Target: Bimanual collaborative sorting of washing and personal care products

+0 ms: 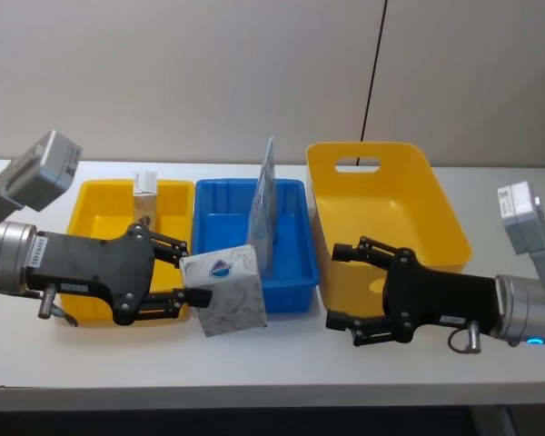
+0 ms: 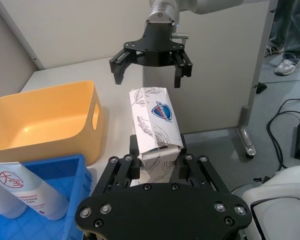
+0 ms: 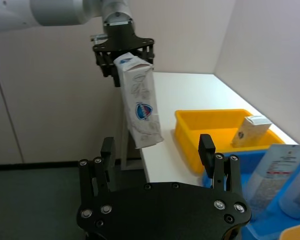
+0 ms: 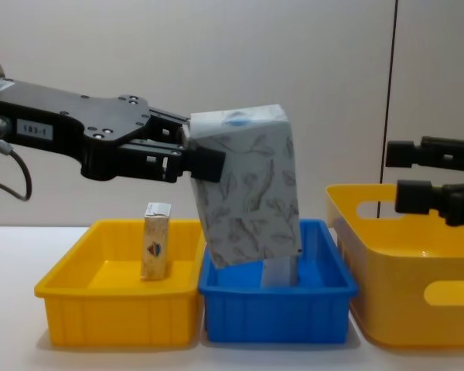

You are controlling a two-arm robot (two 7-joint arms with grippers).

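Note:
My left gripper (image 1: pixel 195 272) is shut on a tall white box with grey leaf print and a blue oval (image 1: pixel 225 291). It holds the box tilted in the air, near the front of the blue tray (image 1: pixel 295 282). In the chest view the box (image 4: pixel 247 185) hangs above that tray (image 4: pixel 278 313). My right gripper (image 1: pixel 343 286) stands open and empty in front of the yellow basket (image 1: pixel 436 218), apart from the box. A small cream carton (image 1: pixel 145 184) stands upright in the yellow tray (image 1: pixel 95 195). Pale blue-grey pouches (image 1: pixel 265 204) lean upright in the blue tray.
The yellow tray, the blue tray and the large basket stand side by side across the white table (image 1: pixel 272 363). A bare strip of table runs along the front edge. A wall (image 1: pixel 209 73) closes off the back.

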